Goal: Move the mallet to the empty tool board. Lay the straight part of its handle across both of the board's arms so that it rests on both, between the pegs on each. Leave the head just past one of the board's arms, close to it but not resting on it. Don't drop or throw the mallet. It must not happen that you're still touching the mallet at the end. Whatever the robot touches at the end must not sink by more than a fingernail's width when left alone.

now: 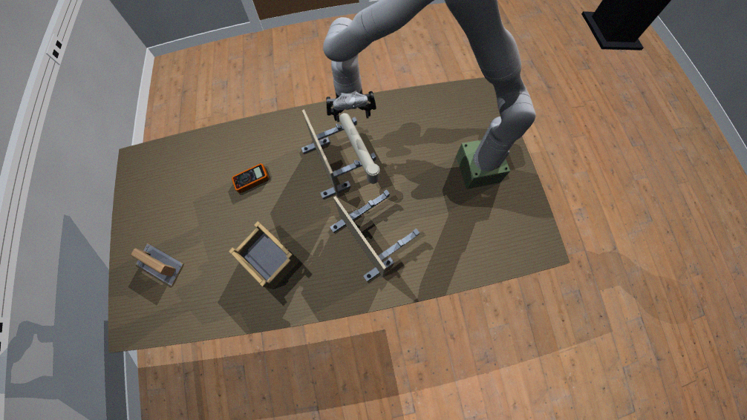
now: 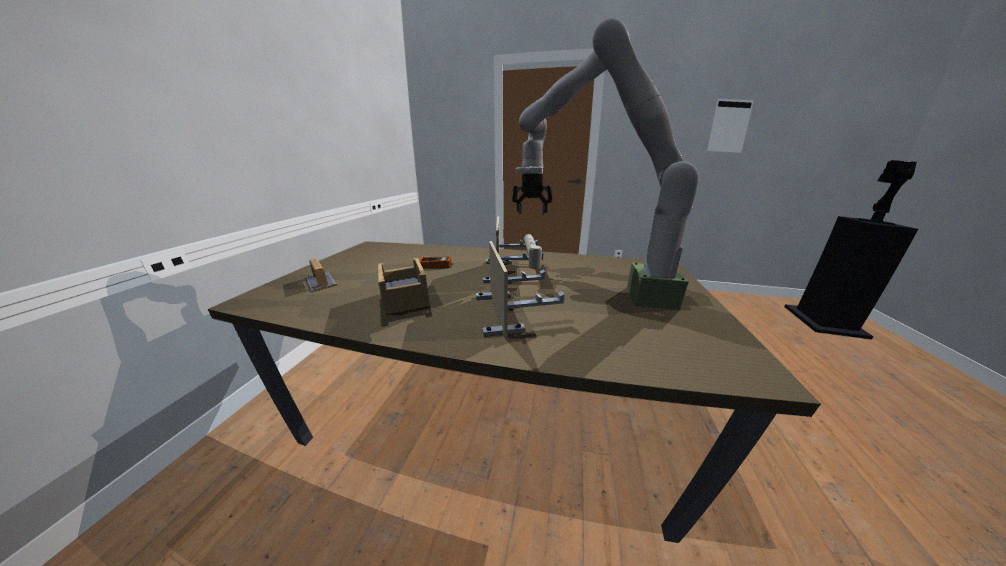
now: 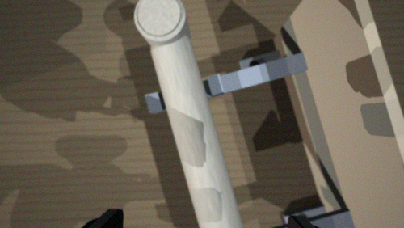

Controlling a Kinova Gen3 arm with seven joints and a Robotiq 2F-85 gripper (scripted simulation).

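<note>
Top view: we see the claw (image 1: 350, 105) hanging with its fingers spread wide and nothing between them, just over the far end of the mallet (image 1: 359, 145). The mallet lies across both arms of the far tool board (image 1: 316, 139), its pale handle running from under the claw toward the near right, where its round head end sits just past the nearer arm. The second tool board (image 1: 359, 232), nearer to us and in line with the first, has two grey arms with nothing resting on them. Both boards stand upright on the tabletop (image 1: 470, 234).

To the left of the boards we find an orange multimeter (image 1: 249, 178) lying flat, and nearer still a small wooden crate (image 1: 261, 254) with a grey floor. At the far left of the tabletop a wooden block (image 1: 151, 262) rests on a grey plate (image 1: 174, 271). The arm rises from a green base (image 1: 465, 172) to the right of the boards, well apart from them.

In the exterior view we see the claw (image 2: 531, 199) above the tabletop, clear of the mallet (image 2: 532, 249) below it, with the arm arched high in front of a brown door (image 2: 562, 140). A black stand (image 2: 851, 274) is on the floor at the right.

In the wrist view we look down along the handle of the mallet (image 3: 190, 133), which crosses a grey arm (image 3: 250, 77) of the board; two dark fingertips show at the lower edge, one on either side of the handle and not touching it.
</note>
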